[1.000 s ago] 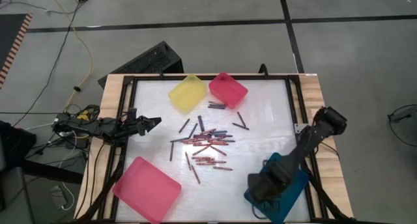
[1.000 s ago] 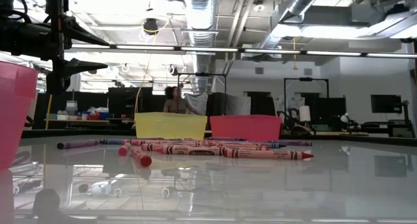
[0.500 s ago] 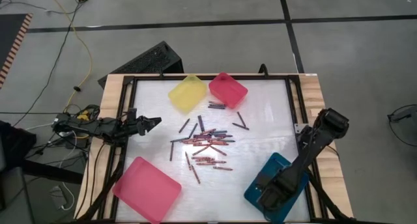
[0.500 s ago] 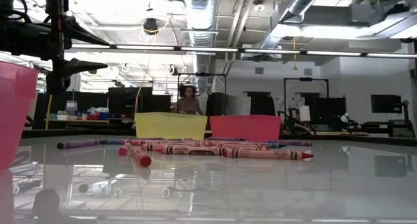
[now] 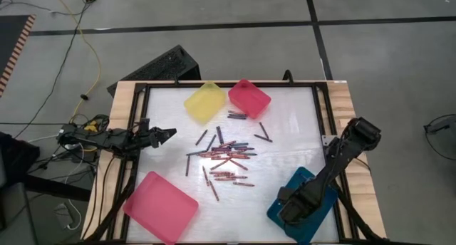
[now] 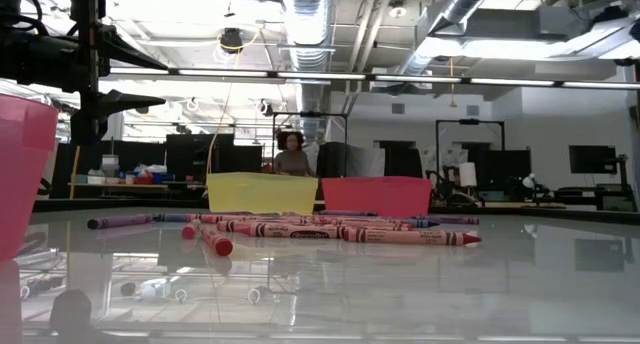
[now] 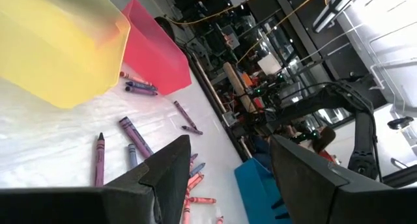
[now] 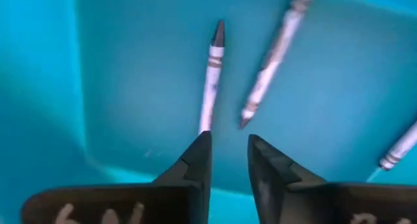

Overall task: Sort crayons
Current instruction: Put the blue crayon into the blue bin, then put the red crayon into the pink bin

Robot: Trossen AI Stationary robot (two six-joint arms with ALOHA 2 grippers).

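Many crayons (image 5: 224, 159) lie scattered mid-table, and in the low view they form a low row (image 6: 300, 227). My right gripper (image 5: 288, 211) points down over the teal tray (image 5: 299, 177) at the near right. In its wrist view the fingers (image 8: 228, 138) stand a little apart, open. Three crayons lie on the tray's floor: a dark-tipped one (image 8: 210, 81) ending at one fingertip, another (image 8: 273, 55) beside it, and a third (image 8: 399, 149) farther off. My left gripper (image 5: 169, 134) waits open and level at the table's left edge. My right gripper has the lower end of the dark-tipped crayon (image 8: 205, 123) right at one fingertip (image 8: 199, 152). I cannot tell whether the two touch. The crayon lies along the tray's floor, pointing away from the fingers, not between them.
A yellow tray (image 5: 205, 101) and a small pink tray (image 5: 249, 97) stand at the far edge. A larger pink tray (image 5: 160, 206) sits at the near left. A black frame (image 5: 317, 117) rims the white table top. A person (image 6: 292, 156) is in the room behind.
My right gripper has gone down into the teal tray and shifted a little toward the table's near right corner, its wrist rolling on the way. The person in the room behind has moved a little to the right.
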